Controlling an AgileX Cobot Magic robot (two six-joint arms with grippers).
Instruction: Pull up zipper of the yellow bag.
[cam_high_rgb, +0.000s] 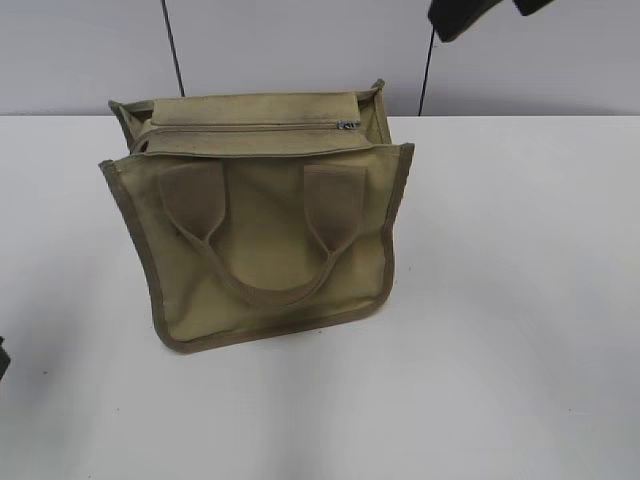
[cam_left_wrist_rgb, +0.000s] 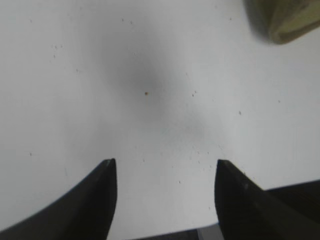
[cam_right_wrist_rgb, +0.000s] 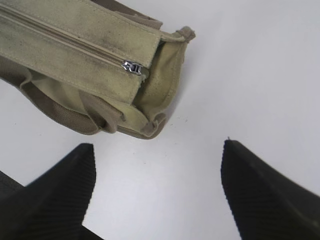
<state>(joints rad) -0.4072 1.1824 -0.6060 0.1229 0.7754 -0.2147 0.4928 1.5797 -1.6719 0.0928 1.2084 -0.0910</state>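
Resting upright on the white bench (cam_high_rgb: 520, 300), the yellow bag (cam_high_rgb: 270, 240) is looking soft and floppy, its zipper (cam_right_wrist_rgb: 65, 42) pull at the right end wanting a fine pinch. Both the right hand (cam_right_wrist_rgb: 157, 165) and left hand (cam_left_wrist_rgb: 165, 172) are gaping wide, empty.

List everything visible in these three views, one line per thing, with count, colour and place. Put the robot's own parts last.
Squarish khaki canvas bag: one, olive-yellow with darker binding, centre of the table.
Wide loop handles: two sewn strap ends joined in a loop on the front face, brownish khaki.
Thin khaki zipper: one, running along the bag's top panel.
Small silvery metal pull: one, at the right end of the zipper.
White table: one, under everything.
Grey wall: behind the table.
Left gripper: one, black, open over bare table.
Right gripper: one, black, open, beside the bag's corner.
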